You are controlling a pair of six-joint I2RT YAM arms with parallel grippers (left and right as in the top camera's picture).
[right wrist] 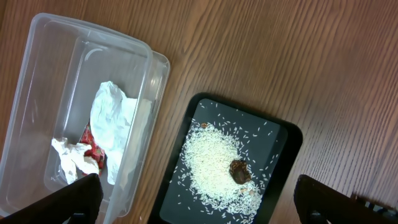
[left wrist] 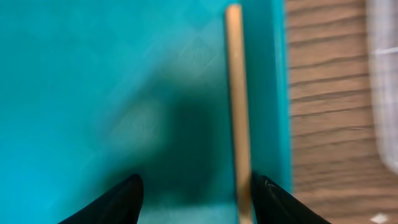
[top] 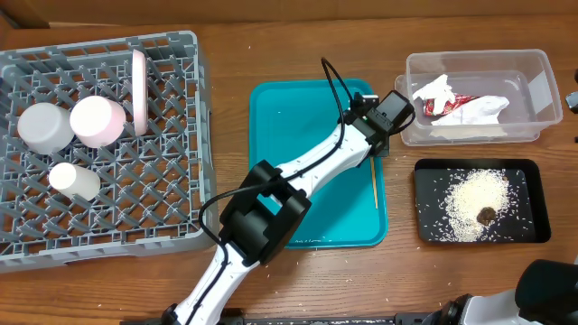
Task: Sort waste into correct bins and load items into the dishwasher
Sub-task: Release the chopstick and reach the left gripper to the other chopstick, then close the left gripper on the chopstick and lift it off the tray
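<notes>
The left tool [left wrist: 196, 190] hangs low over the right side of the flat teal plastic tray [top: 289, 135], its two black fingers [left wrist: 124, 202] spread apart and gripping nothing. The thin wooden chopstick [left wrist: 236, 93] lies flat on that tray just inside its right rim, running near to far; its middle passes just beside the right-hand finger, and I cannot tell whether the two touch. Seen from overhead, the left arm [top: 298, 176] reaches diagonally across the tray from the near edge of the wooden table [top: 235, 54] toward the tray's far right corner.

The right tool [right wrist: 198, 183] is released too, its fingers wide apart with nothing between them, held high above the right side of the table. Below it sits the black rectangular tray [right wrist: 283, 143], scattered with white rice grains [right wrist: 211, 158] and one small brown lump [right wrist: 239, 171]. Just beyond it on the far side, the clear plastic bin [right wrist: 37, 81] holds crumpled white paper [right wrist: 112, 121] and a red wrapper [right wrist: 93, 146].

At the left of the table, the grey plastic dish rack [top: 172, 181] carries a large white cup [top: 43, 126], a pink cup [top: 97, 120] touching it on the right, a small white cup [top: 74, 181] nearer, and a pink plate [top: 138, 90] standing on edge just right of the pink cup.
</notes>
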